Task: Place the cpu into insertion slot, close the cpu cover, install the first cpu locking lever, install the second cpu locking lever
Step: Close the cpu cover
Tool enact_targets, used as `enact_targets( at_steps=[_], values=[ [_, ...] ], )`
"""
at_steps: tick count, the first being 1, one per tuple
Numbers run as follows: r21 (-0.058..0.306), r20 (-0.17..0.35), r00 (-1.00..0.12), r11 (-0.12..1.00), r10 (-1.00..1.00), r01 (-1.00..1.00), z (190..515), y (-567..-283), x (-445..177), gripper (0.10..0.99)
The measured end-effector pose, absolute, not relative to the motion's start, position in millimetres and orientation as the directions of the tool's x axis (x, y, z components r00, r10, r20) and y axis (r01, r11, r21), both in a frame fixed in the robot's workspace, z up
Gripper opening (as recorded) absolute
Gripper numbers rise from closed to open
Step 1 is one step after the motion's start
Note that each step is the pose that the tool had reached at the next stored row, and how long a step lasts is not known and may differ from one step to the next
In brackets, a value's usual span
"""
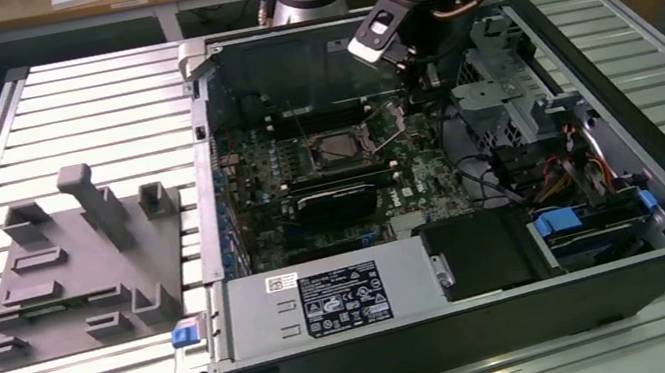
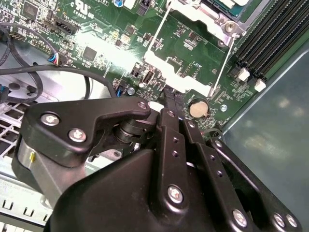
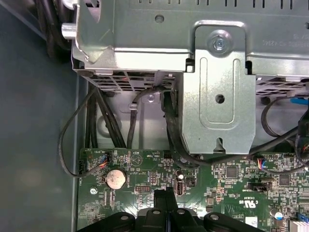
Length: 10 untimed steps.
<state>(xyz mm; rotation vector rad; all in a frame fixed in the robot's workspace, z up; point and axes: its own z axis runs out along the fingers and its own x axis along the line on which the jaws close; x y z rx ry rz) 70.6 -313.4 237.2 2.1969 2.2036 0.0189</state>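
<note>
The cpu [image 1: 337, 149] is judged to be seated already. A flat grey face is seen inside the silver rim of the insertion slot [image 2: 221, 19], in the middle of the motherboard, though little of it shows in the second wrist view. The cpu cover [image 2: 186, 86] is not shut. It is swung open to the exterior view's right of the slot, and green board is seen through its cut-out window. The locking levers cannot be told apart from the frame's thin sides.

The gripper [image 2: 167, 99] is held just beside the cover's free edge, to the exterior view's right of the slot and slightly farther back. Its fingers are clenched together, with no gap and nothing seen between them. Whether the tips touch the frame cannot be told.

Several faults can be foreseen from here:
- The frame edge is thin and smooth, so the closed tips could slide off it under a sideways push and land on the board.
- The coin battery [image 2: 197, 108] and the small parts around it lie right beside the tips and would be struck first.
- If the cover were tipped past its balance and let fall, the chip could be jarred.
- If the chip is not lying fully flat, it could be pinched under the frame and the contacts beneath bent.
- The black cables [image 3: 99, 121] hanging from the metal drive cage [image 3: 219, 111] lie near the wrist, and a wide swing could catch them.
</note>
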Motion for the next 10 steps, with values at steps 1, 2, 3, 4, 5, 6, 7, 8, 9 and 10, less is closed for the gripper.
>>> enact_targets(
  at_steps=[1, 2, 3, 4, 5, 6, 7, 8, 9, 10],
  values=[
    [0.03, -0.012, -0.003, 0.003, 1.0, 1.0, 237.2, -313.5, 70.4, 0.106],
    [0.03, -0.012, -0.003, 0.003, 1.0, 1.0, 237.2, -313.5, 70.3, 0.106],
    [0.03, -0.012, -0.003, 0.003, 1.0, 1.0, 237.1, -313.5, 70.0, 0.106],
    [0.03, -0.012, -0.003, 0.003, 1.0, 1.0, 237.1, -313.4, 69.5, 0.106],
    [0.03, -0.013, -0.003, 0.003, 1.0, 1.0, 237.3, -313.4, 69.0, 0.106],
    [0.03, -0.012, -0.003, 0.003, 1.0, 1.0, 237.8, -313.5, 68.7, 0.106],
    [0.03, -0.012, -0.003, 0.003, 1.0, 1.0, 238.3, -313.4, 68.5, 0.106],
    [0.03, -0.012, -0.003, 0.003, 1.0, 1.0, 239.1, -313.4, 68.3, 0.106],
    [0.029, -0.012, -0.003, 0.003, 1.0, 1.0, 239.9, -313.4, 68.0, 0.106],
    [0.029, -0.012, -0.003, 0.003, 1.0, 1.0, 240.6, -313.4, 67.6, 0.106]
  ],
)
